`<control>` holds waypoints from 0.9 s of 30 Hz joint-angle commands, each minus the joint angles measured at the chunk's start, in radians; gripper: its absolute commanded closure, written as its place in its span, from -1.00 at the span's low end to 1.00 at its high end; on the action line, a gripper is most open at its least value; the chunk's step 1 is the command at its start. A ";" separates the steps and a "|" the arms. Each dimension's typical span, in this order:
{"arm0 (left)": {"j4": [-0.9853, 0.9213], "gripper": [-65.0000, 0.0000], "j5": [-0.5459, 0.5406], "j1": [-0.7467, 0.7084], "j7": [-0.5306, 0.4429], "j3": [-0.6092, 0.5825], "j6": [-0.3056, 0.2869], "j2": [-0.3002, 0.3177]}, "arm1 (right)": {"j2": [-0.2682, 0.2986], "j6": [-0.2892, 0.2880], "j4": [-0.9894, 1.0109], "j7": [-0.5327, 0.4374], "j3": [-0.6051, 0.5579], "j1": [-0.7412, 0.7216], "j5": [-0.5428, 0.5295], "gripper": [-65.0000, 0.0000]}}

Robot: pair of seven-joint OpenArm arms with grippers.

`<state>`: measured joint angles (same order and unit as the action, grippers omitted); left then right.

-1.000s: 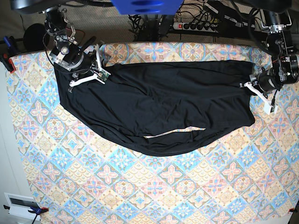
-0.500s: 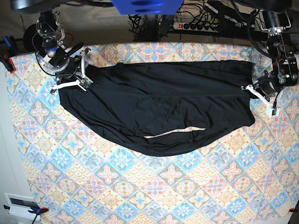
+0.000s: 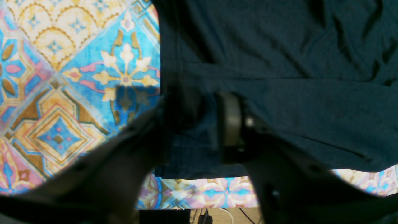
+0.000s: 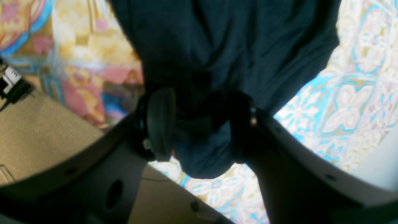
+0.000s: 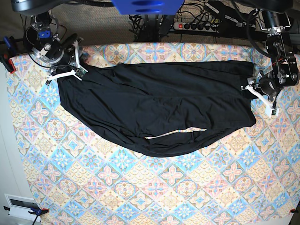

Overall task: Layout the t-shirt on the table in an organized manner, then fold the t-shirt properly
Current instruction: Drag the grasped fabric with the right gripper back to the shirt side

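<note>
The black t-shirt (image 5: 159, 108) lies spread lengthwise across the far half of the table (image 5: 140, 187), its near edge sagging in a curve. My right gripper (image 5: 75, 63) sits at the shirt's left end in the base view. In the right wrist view its jaws (image 4: 199, 127) stand wide apart, and a rounded corner of the t-shirt (image 4: 217, 46) lies loose between them. My left gripper (image 5: 260, 96) is at the shirt's right end. In the left wrist view it (image 3: 199, 130) is open, with the hem of the t-shirt (image 3: 279, 62) lying between the fingers.
A power strip (image 5: 199, 26) and cables run behind the table's far edge, with a blue mount (image 5: 147, 5) at top centre. Clamps (image 5: 7, 56) grip the left edge. A white box (image 5: 21, 206) sits at the near left corner. Beige floor (image 4: 46, 140) shows past the table edge.
My right arm has moved to the left toward the far left corner, leaving that end of the shirt where it was. Both grippers have opened their jaws. The left arm has barely moved.
</note>
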<state>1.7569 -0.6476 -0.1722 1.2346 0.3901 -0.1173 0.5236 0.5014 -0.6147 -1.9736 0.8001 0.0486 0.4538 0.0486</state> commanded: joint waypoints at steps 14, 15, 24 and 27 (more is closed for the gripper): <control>0.019 0.01 -0.005 0.009 -0.014 0.010 0.001 0.022 | 0.041 0.005 0.067 -0.018 0.010 0.020 0.000 0.18; 0.019 0.01 -0.005 0.009 -0.014 0.010 0.001 0.022 | 0.041 0.005 0.078 -0.018 0.010 0.018 0.000 0.19; 0.021 0.01 -0.005 0.009 -0.014 0.010 0.001 0.022 | 0.039 0.005 0.098 -0.020 0.129 0.015 0.000 0.81; 0.021 0.01 -0.005 0.009 -0.014 0.008 0.001 0.019 | 0.039 0.005 0.099 -0.020 0.213 0.015 0.000 0.98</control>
<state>1.7596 -0.6468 -0.1722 1.2343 0.3897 -0.1169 0.5228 0.5251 -0.6140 -1.8626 0.7853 0.2554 0.4706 0.0463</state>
